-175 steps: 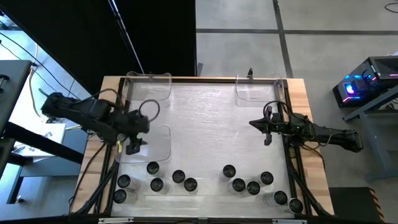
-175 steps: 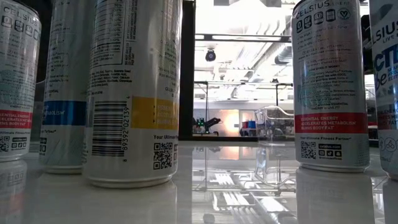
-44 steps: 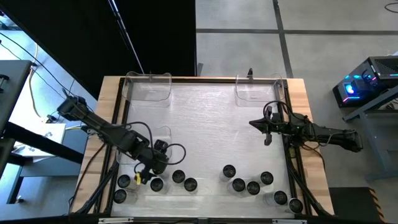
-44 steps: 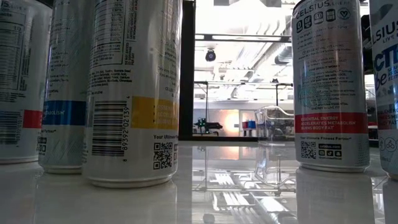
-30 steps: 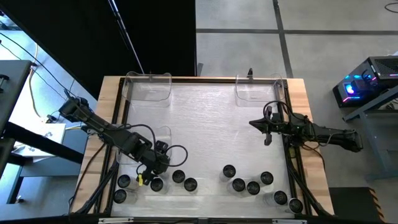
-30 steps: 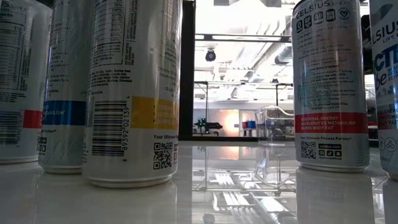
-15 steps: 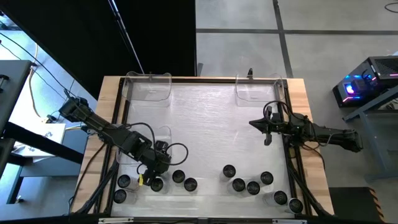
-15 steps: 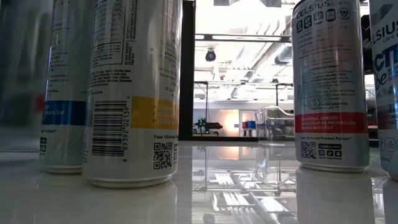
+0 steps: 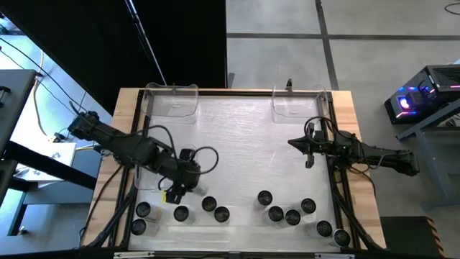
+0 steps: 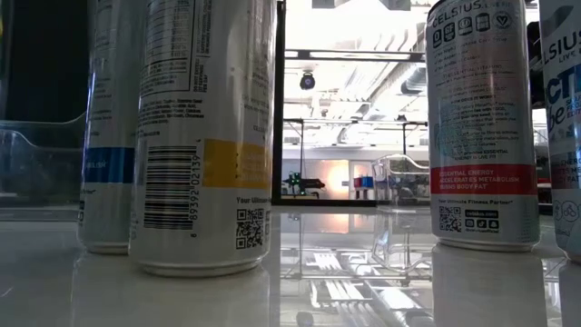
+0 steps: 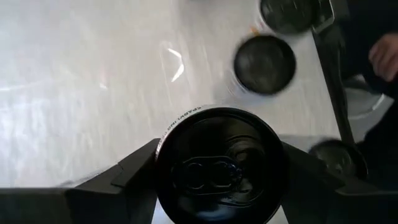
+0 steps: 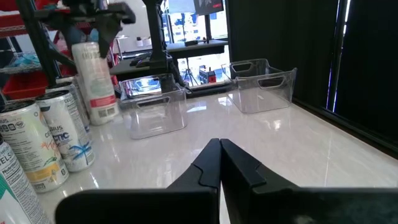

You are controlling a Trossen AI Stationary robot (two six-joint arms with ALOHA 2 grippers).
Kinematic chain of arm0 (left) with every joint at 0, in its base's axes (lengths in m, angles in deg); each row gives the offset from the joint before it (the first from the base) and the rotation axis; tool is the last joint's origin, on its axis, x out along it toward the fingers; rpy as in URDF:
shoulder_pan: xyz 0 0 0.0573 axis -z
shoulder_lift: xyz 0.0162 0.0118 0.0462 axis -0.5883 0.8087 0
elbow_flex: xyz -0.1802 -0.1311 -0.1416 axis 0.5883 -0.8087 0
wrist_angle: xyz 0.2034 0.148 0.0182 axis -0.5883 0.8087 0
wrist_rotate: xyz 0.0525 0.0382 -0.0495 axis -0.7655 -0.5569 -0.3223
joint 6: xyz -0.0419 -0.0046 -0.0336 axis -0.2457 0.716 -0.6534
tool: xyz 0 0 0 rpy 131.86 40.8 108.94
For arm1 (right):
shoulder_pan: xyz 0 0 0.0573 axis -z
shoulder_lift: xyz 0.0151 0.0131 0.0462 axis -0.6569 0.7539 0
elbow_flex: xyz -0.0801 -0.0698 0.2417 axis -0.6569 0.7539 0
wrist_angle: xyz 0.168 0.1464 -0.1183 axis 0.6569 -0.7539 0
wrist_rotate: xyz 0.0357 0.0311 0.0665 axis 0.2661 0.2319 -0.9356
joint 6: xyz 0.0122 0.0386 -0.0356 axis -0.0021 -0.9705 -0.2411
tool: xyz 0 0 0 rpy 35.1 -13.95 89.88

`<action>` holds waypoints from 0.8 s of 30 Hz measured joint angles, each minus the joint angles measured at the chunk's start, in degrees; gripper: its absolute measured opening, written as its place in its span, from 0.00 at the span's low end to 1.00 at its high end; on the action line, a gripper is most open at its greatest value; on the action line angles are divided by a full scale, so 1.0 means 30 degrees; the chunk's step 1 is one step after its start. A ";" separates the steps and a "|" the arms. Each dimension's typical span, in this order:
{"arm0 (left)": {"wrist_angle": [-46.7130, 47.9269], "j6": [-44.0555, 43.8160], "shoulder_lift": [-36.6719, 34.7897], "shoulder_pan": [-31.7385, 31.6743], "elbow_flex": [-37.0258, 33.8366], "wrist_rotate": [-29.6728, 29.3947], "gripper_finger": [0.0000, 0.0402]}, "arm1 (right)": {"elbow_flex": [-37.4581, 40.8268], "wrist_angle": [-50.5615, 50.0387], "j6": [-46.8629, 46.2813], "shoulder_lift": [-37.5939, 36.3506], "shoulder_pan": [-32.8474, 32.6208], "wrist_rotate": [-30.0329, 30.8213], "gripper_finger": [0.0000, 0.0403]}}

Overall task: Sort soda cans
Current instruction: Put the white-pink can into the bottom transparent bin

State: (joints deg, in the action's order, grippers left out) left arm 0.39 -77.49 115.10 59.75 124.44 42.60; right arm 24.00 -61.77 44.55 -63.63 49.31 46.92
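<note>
Gripping one soda can (image 11: 221, 167) in the left pincer (image 9: 175, 191), fingers clamped on either side of its body just below the rim, dark top facing the wrist camera; carrying it clear of the bench (image 9: 237, 144), above the near-left part, with the clear tray (image 9: 172, 167) just beside it toward the far edge. Leaving the remaining cans (image 9: 208, 204) in two loose groups along the near edge, one by the near-left corner and one by the near-right, with a red-banded can (image 10: 482, 127) among the nearest in the low view. Keeping the right pincer (image 9: 309, 152) parked with fingers pressed together near the right edge, well apart from any can. For a clean carry, probably best keeping the can upright and lifted well above the standing neighbours, travelling slowly enough to avoid swinging, and lowering straight down into the chosen tray, with the pincer opening only once the base is resting flat.
</note>
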 joint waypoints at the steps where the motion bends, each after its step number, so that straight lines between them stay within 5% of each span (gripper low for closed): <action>1: 0.0193 0.0013 0.0000 -0.0173 0.0228 -0.0010 0.61 | 0.0000 0.0000 0.0000 0.0000 0.0004 0.0002 0.00; 10: 0.2451 0.0520 -0.0029 -0.2236 0.1848 -0.3320 0.62 | 0.0001 0.0000 0.0000 0.0000 0.0000 0.0004 0.00; 19: 0.2469 0.0289 -0.0022 -0.3791 0.1906 -0.2459 0.63 | 0.0003 0.0000 0.0000 0.0007 0.0000 0.0003 0.00; 24: 0.3573 -0.1576 -0.0022 -0.3942 0.2706 -0.4253 0.63 | 0.0003 0.0000 0.0000 0.0007 -0.0003 0.0000 0.00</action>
State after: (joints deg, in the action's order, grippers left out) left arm 11.11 -82.22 115.03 47.92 132.55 29.84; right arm 24.01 -61.77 44.55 -63.60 49.30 46.92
